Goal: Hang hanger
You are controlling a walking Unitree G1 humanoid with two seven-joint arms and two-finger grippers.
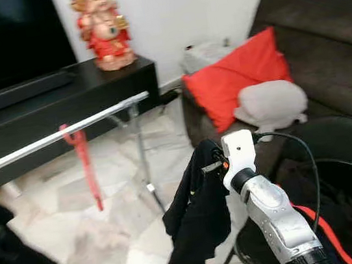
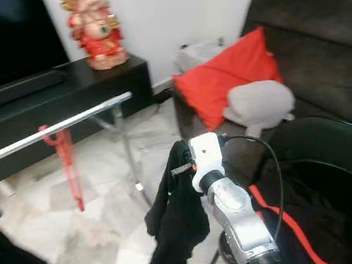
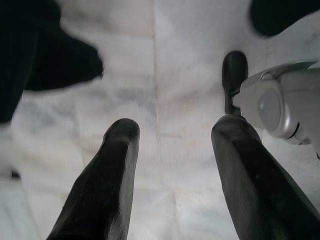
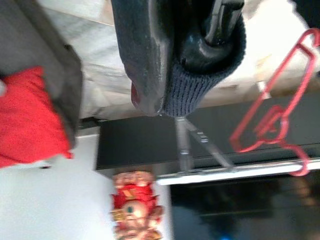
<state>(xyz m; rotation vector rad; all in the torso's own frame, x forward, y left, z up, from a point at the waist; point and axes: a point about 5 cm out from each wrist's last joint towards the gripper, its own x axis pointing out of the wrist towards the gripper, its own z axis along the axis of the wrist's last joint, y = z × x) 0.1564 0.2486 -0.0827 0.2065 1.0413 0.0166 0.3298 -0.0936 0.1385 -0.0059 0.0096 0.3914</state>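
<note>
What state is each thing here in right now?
Black garment: gripped by right gripper, hanging limp.
Red hanger: hanging on the rail.
Left gripper: fingers open, above the floor.
Red cushion: leaning on the sofa.

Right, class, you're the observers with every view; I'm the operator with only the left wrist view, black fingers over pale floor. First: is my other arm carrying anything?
Observer: Yes. The right gripper is raised in front of the robot, shut on a black garment that hangs down from it.
Operator: Where is the rail?
Observer: A silver rail stands ahead to the robot's left, before a black TV cabinet.
Operator: Anything on it?
Observer: One red hanger hangs from it.
</note>
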